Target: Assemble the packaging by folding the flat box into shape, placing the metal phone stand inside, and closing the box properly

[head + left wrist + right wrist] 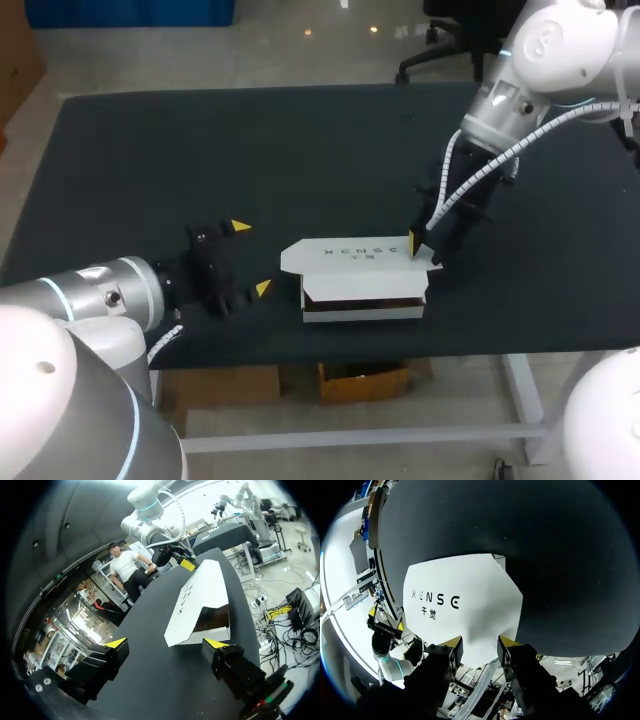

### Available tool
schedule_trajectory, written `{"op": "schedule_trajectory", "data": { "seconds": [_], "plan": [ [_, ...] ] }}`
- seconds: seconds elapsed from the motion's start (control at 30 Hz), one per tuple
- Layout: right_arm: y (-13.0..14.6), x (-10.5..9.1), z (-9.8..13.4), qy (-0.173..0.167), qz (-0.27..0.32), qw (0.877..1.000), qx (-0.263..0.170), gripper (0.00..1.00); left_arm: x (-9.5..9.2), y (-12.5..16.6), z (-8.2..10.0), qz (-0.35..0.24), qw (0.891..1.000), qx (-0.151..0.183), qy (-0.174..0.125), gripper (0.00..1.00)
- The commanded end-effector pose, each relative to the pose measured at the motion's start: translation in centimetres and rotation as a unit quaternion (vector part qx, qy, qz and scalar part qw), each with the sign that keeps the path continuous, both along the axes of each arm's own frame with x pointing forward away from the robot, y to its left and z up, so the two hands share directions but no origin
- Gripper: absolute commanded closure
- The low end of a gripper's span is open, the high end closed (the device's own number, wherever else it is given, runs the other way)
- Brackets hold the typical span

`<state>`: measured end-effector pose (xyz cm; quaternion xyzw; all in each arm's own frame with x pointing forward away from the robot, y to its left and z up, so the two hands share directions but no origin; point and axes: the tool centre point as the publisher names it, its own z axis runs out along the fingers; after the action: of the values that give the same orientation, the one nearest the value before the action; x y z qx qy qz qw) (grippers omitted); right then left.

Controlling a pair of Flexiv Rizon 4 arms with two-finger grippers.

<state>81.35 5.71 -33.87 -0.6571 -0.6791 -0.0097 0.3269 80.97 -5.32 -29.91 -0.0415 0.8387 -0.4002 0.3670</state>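
White cardboard box [365, 300] looks mid-closing: right gripper [420, 247], fingers apart at its lid [350, 252], should press down; left gripper [251, 257] gapes nearby.

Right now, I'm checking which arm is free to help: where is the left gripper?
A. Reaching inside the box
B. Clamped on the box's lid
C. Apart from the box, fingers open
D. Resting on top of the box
C: the left gripper sits beside the box without touching it, its fingers spread with nothing between them. The right gripper is the one at the lid.
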Motion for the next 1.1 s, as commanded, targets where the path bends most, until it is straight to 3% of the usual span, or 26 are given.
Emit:
{"op": "schedule_trajectory", "data": {
  "seconds": [0.03,0.1,0.17,0.63,0.8,0.87,0.9,0.97,1.0,1.1],
  "plan": [
    [0.0,-0.4,-0.1,-0.004,-0.003,1.000,-0.002,0.58,0.7,-0.7,1.6,-0.010,0.996,0.000,0.088,0.00],
    [0.0,-0.4,-0.1,-0.004,-0.004,1.000,-0.003,0.58,0.5,-0.9,2.0,-0.007,0.997,-0.012,0.078,0.00],
    [0.0,-0.5,-0.2,-0.004,-0.005,1.000,-0.004,0.59,0.3,-1.3,2.4,0.013,0.999,0.007,0.035,0.00],
    [-0.2,-0.6,-0.3,-0.006,-0.010,1.000,-0.006,0.60,0.3,-1.3,2.4,0.013,0.999,0.007,0.035,0.00],
    [-0.3,-0.6,-0.3,-0.007,-0.012,1.000,-0.006,0.61,1.5,-3.1,3.1,0.067,0.986,-0.031,0.148,0.00],
    [-0.3,-0.7,-0.4,-0.006,-0.012,1.000,-0.005,0.61,1.8,-3.7,3.5,0.112,0.972,-0.038,0.204,0.00],
    [-0.3,-0.7,-0.4,-0.006,-0.012,1.000,-0.006,0.61,1.8,-3.9,3.5,0.109,0.970,-0.043,0.211,0.00],
    [-0.3,-0.7,-0.4,-0.007,-0.012,1.000,-0.005,0.61,1.7,-4.2,3.8,0.143,0.957,-0.045,0.250,0.00],
    [-0.3,-0.7,-0.4,-0.007,-0.012,1.000,-0.005,0.61,1.5,-4.2,3.9,0.122,0.957,-0.052,0.257,0.00],
    [-0.3,-0.7,-0.6,-0.007,-0.012,1.000,-0.005,0.61,1.4,-4.4,4.1,0.150,0.929,-0.058,0.334,0.00]
  ]
}}
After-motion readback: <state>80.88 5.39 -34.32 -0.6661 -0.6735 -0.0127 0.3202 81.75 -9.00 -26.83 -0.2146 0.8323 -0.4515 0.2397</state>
